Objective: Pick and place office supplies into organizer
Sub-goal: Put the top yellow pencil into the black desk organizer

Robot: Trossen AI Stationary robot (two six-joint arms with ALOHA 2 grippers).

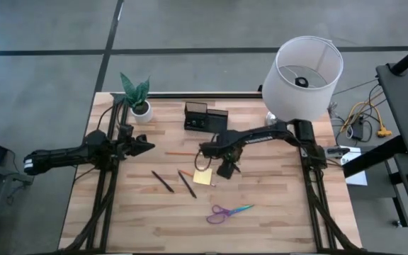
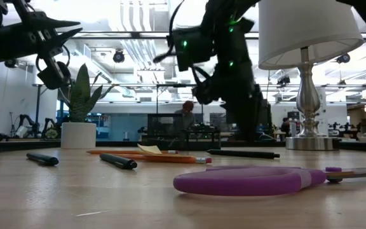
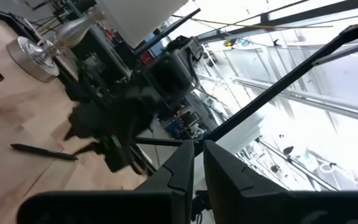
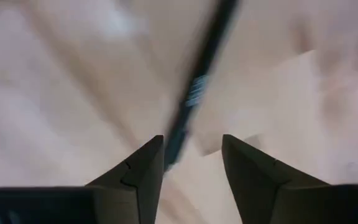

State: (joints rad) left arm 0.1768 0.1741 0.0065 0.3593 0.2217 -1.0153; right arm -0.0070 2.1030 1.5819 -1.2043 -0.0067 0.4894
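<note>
My right gripper [image 4: 191, 152] is open and hovers above the table's middle [image 1: 205, 151]. In its wrist view a dark pen [image 4: 194, 93] lies on the wood below, showing between the fingers; it also appears in the low view [image 2: 243, 153]. The black organizer [image 1: 204, 117] stands just beyond, toward the far edge. The yellow sticky-note pad [image 1: 203, 177], two orange pencils [image 1: 179, 152], two more dark pens [image 1: 163, 181] [image 1: 187, 183] and the purple-and-teal scissors [image 1: 229, 211] lie flat on the table. My left gripper [image 1: 149, 146] is shut and raised at the left side [image 3: 197, 162].
A white pot with a green plant [image 1: 137, 95] stands at the far left corner. A white lamp [image 1: 307, 67] stands at the far right, its shade beyond my right arm. Bare wood shows along the near edge on both sides of the scissors. A person [image 2: 186, 114] sits in the room behind.
</note>
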